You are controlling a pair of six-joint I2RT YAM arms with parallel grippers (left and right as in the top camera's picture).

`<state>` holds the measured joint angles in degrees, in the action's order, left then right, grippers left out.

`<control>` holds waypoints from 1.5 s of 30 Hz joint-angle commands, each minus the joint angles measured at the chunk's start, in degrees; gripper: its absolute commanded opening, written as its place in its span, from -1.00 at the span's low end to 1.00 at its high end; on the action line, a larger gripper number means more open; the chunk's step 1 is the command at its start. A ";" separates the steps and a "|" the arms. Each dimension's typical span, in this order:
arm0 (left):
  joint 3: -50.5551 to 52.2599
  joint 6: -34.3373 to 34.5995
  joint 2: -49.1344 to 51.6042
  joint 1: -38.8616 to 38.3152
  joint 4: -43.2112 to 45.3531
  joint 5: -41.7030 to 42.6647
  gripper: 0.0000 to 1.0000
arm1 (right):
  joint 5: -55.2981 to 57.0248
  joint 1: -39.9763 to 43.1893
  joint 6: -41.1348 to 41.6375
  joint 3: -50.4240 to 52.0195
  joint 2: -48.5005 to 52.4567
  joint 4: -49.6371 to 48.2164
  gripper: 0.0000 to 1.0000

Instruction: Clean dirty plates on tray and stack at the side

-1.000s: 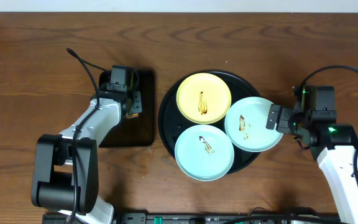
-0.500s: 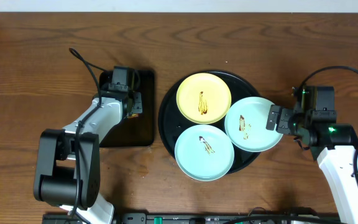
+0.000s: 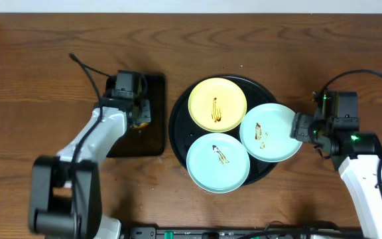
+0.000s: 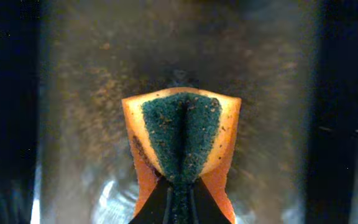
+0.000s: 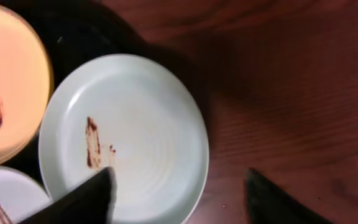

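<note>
The round black tray [image 3: 180,119] holds three dirty plates, each with a brown smear: a yellow plate [image 3: 217,104] at the back, a mint plate [image 3: 217,162] at the front and a mint plate [image 3: 269,131] at the right. The right mint plate also shows in the right wrist view [image 5: 126,137]. My right gripper [image 5: 182,193] is open, its fingers either side of that plate's right rim. My left gripper [image 4: 180,208] is shut on an orange and green sponge [image 4: 180,134], pinched into a fold above the small rectangular tray [image 3: 152,126].
The small rectangular black tray [image 4: 92,81] lies left of the round tray. Brown wood table [image 3: 45,79] surrounds both, with bare wood right of the round tray [image 5: 291,93]. A cable loops above my right arm.
My left gripper has lifted slightly with the sponge over the small tray. My right gripper has begun to close at the right plate's rim.
</note>
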<state>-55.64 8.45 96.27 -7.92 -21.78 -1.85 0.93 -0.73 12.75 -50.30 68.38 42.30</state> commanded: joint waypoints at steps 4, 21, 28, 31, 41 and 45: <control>-0.07 2.12 -9.84 0.11 -4.44 1.40 -0.85 | -1.33 3.37 0.07 -1.22 6.27 -2.27 -0.03; -0.07 3.28 -12.33 0.11 -6.47 2.73 -0.85 | -4.44 3.43 -2.29 -1.22 21.84 -4.42 -0.25; -0.07 3.28 -12.33 0.11 -6.47 4.96 -0.85 | -4.42 3.43 -2.29 -1.22 22.40 -4.39 -0.63; -0.07 3.28 -12.33 0.11 -6.47 5.09 -0.85 | -4.42 3.43 -2.29 -1.22 22.40 -4.28 -0.78; -0.11 3.23 -15.54 0.11 -6.23 5.31 -0.85 | -4.39 3.43 -2.29 -1.22 22.40 -4.15 -0.98; -0.11 3.21 -19.02 0.11 -5.77 5.55 -0.85 | -4.39 3.43 -2.29 -1.22 22.40 -4.17 -0.98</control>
<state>-55.64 10.94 80.79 -7.94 -28.08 3.09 -3.97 2.28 10.41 -50.83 90.32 38.00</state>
